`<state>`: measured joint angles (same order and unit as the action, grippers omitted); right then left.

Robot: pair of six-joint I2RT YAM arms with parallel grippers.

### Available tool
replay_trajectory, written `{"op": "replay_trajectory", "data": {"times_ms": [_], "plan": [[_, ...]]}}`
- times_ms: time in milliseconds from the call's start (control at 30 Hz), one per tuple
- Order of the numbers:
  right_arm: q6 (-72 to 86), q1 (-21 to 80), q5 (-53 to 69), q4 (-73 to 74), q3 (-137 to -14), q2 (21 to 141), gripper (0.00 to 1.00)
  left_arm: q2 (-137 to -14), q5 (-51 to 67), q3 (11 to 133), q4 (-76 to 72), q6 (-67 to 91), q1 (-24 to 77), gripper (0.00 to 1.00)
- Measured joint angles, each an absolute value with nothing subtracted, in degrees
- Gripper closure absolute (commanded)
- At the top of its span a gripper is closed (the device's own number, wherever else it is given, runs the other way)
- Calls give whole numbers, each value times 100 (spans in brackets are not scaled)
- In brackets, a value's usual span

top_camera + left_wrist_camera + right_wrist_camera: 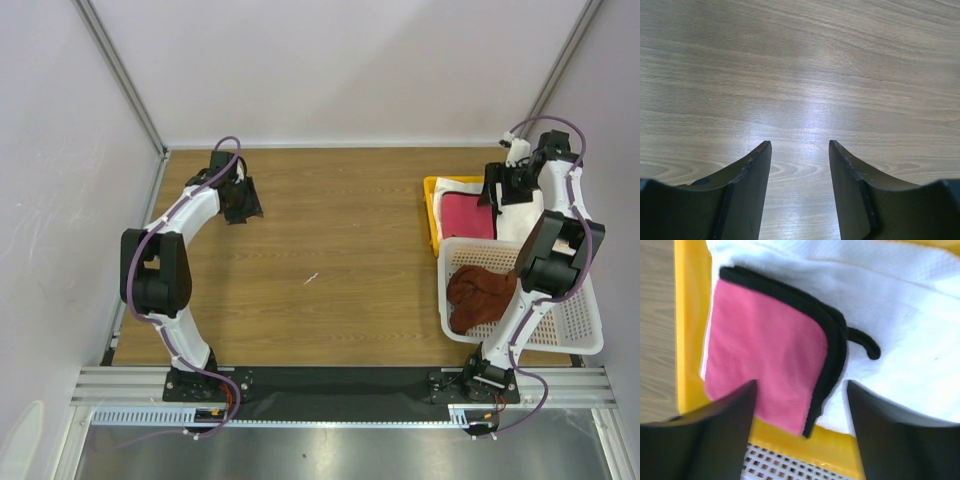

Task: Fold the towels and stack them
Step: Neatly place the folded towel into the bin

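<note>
My right claw (801, 385) hangs parted and empty over the folded pink towel (765, 350), stacked on the white towel (900, 315) in the tray (690, 315); my left claw (800, 145) hovers parted above the table (790, 60). This placing looks done, I think. Next I must fetch the crumpled brown towel (478, 297) from the basket (570, 320).

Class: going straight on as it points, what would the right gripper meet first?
Likely the pink towel, atop the white towel in the yellow tray; depth unclear.
</note>
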<state>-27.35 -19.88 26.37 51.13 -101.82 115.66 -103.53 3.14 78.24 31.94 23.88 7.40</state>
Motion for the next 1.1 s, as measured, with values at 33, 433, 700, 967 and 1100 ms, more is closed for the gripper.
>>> {"op": "replay_trajectory", "data": {"times_ms": [33, 433, 700, 967, 1100], "plan": [[-2711, -1988, 2609, 5113, -10250, 11577, 15, -10350, 314, 7824, 3199, 2388, 740, 43], [-1782, -1308, 1323, 3887, -9688, 10239, 0, -9384, 143, 7758, 3068, 2193, 954, 20], [-917, -1031, 71, 2460, -8899, 8394, 0, -7859, -115, 7286, 2541, 2108, 1485, 1], [84, -1094, -642, 2432, -8274, 7520, 0, -6908, -244, 6681, 2401, 2029, 1616, 0], [867, -1114, -941, 2766, -7391, 6593, 0, -6519, -228, 6479, 2294, 1938, 1616, 0]]}}
